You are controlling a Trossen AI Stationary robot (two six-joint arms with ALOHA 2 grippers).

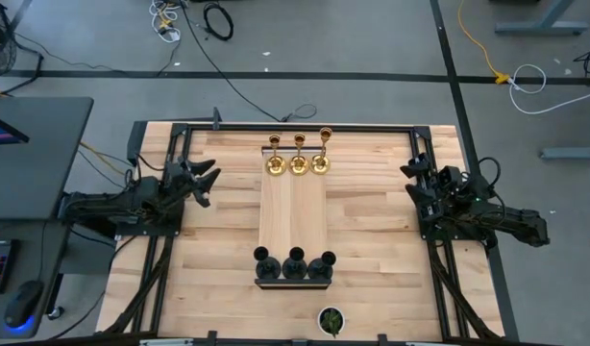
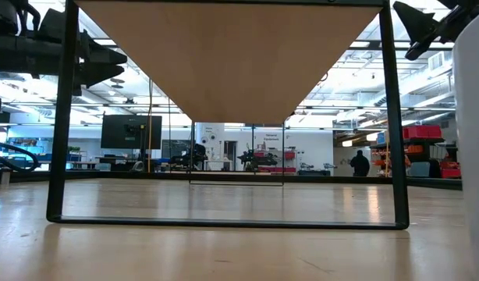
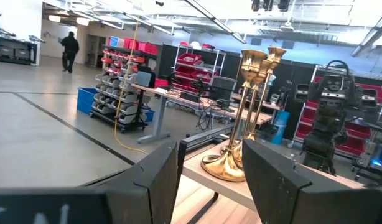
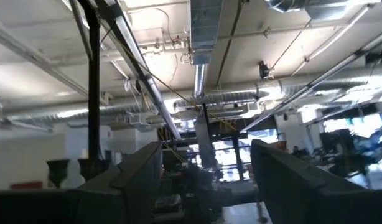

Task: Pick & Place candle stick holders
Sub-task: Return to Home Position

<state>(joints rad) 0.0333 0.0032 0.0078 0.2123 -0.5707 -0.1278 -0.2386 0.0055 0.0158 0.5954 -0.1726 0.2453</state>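
- Table (image 1: pixel 218 250) of light wood fills most of the high view.
- Shelf (image 1: pixel 293 216), a long pale board on a thin black frame, stands in the middle of the table. In the low view the board sits up high on black legs.
- Left arm (image 1: pixel 112 207) is folded up at the left edge of the table. The left gripper (image 1: pixel 208 183) hangs in the air, well apart from the shelf. Its two fingers (image 3: pixel 157 177) are partly open and hold nothing.
- Right arm (image 1: pixel 487 216) is folded up at the right edge of the table. The right gripper (image 1: pixel 413 185) is up in the air too, well apart from the shelf. Its fingers (image 4: pixel 138 174) are partly open and hold nothing.
- Three gold candle stick holders (image 1: pixel 299 163) stand upright on the far end of the shelf, side by side in a row.
- Three black candle stick holders (image 1: pixel 295 261) stand upright on the near end of the shelf, also side by side in a row.
- Small round plant pot (image 1: pixel 331 320) sits on the table near its front edge, off the shelf, near the black row.
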